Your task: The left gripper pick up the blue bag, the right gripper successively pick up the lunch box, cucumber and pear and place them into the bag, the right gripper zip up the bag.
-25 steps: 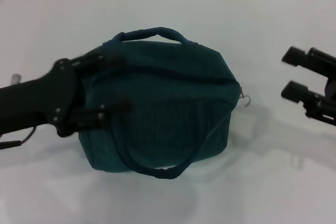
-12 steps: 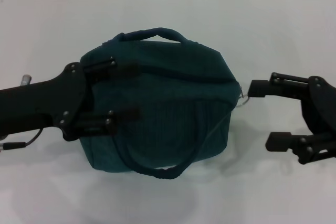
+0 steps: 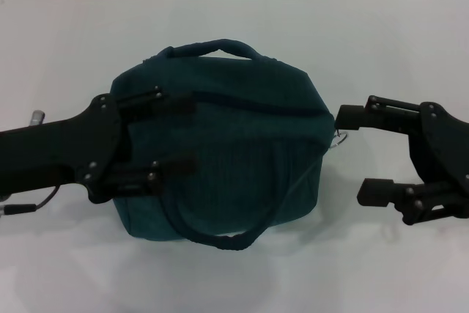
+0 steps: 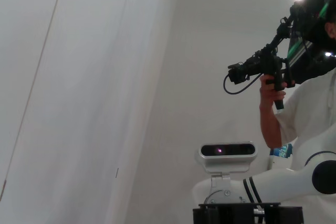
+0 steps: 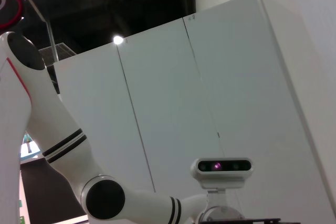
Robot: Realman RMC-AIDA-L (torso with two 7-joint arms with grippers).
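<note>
**Both grippers flank the zipped blue bag**

Blue bag sits mid-table, lying on its side with zipper line running across the upper face, looks closed. One handle arches at the far side, the other handle loops at the near side. Small metal zipper pull pokes out at the bag's right end.

Left gripper comes in from the left, fingers spread apart and laid over the bag's left end, one finger near the zipper line, the other lower on the bag face. Touching the fabric or just above it, cannot tell; nothing clearly pinched.

Right gripper is at the bag's right end, fingers wide apart, empty. Far fingertip is just beside the bag's right corner near the zipper pull; near fingertip is off the bag over bare table.

Wrist views point away from the table: walls, the other arm's wrist camera and a person holding a camera rig. No bag in them.
</note>
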